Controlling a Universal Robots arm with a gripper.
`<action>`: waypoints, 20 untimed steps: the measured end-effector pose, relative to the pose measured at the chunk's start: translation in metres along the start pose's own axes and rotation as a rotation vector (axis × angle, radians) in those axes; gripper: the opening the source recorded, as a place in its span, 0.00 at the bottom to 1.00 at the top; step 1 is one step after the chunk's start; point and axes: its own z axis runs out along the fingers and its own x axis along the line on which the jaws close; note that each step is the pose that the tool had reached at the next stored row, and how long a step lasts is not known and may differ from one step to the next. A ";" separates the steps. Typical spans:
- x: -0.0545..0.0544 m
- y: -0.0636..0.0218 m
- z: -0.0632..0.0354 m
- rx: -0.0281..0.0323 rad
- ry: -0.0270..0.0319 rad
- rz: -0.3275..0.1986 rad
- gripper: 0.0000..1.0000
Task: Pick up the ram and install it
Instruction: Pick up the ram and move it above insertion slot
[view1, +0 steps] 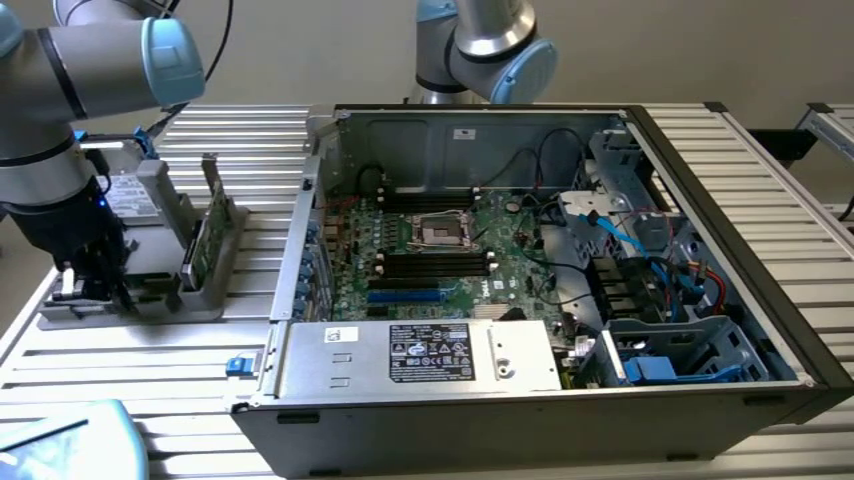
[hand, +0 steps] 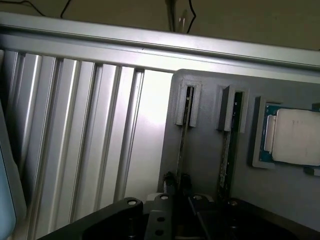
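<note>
The long dark-green circuit-board ram is found standing on edge in 1 slot of the grey plastic holder, with the black gripper drawn narrow around its middle. Even gripped near its middle, the ram could be tilted and jammed in its slot, or the 2nd stick just beside it could be knocked.

Arm at the exterior view's left, wrist straight down, gripper closing on the ram.

The ram disappears behind the claw, its near end hidden; a second stick does likewise; the processor is cut by the picture's edge.
</note>
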 end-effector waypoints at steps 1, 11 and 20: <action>0.000 0.0000 0.0001 -0.0001 0.0009 0.000 0.14; 0.000 0.0000 0.0002 -0.0006 0.0047 0.000 0.14; 0.000 -0.0012 0.0002 -0.0012 0.0046 0.000 0.14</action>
